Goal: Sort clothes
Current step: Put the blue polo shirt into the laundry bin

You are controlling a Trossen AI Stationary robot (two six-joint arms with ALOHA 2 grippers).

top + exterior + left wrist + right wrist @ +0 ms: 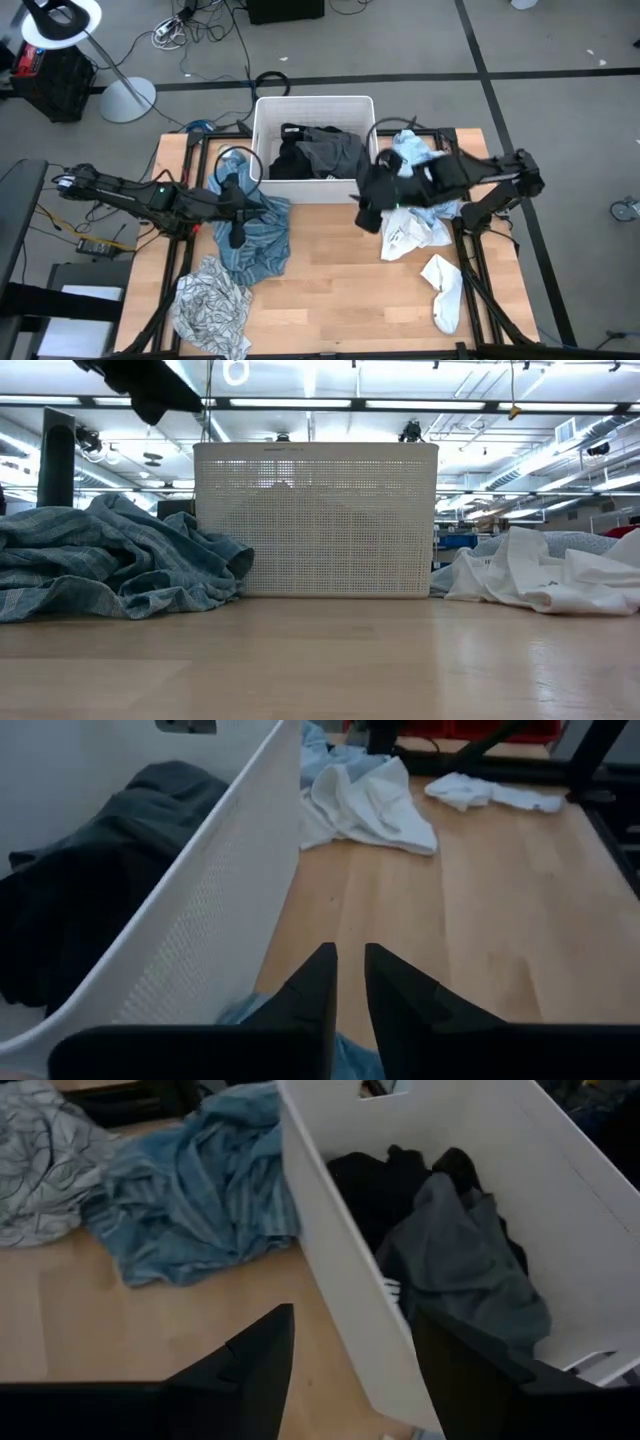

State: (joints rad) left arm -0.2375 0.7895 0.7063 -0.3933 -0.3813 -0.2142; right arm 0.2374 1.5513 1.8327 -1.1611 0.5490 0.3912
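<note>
A white tub (313, 148) at the table's far middle holds black and grey shorts (450, 1250). A teal shirt (258, 240) lies heaped against the tub's left near corner. My left gripper (348, 982) hangs above the shirt, shut to a narrow slit and empty. My right gripper (350, 1350) is open and empty at the tub's right near corner, with one finger (470, 1370) over the tub's inside and the other (255, 1365) outside its near wall. A white-grey patterned top (210, 305) lies at the front left. A light-blue shirt (415, 150), a white garment (410, 235) and a white sock (443, 290) lie on the right.
The bare wooden tabletop (340, 280) lies between the teal shirt and the white garment. In the low view the tub (315, 520) stands in the middle, the teal shirt (110, 560) to one side and the white garment (540, 575) to the other. Cables and a lamp stand lie on the floor beyond the table.
</note>
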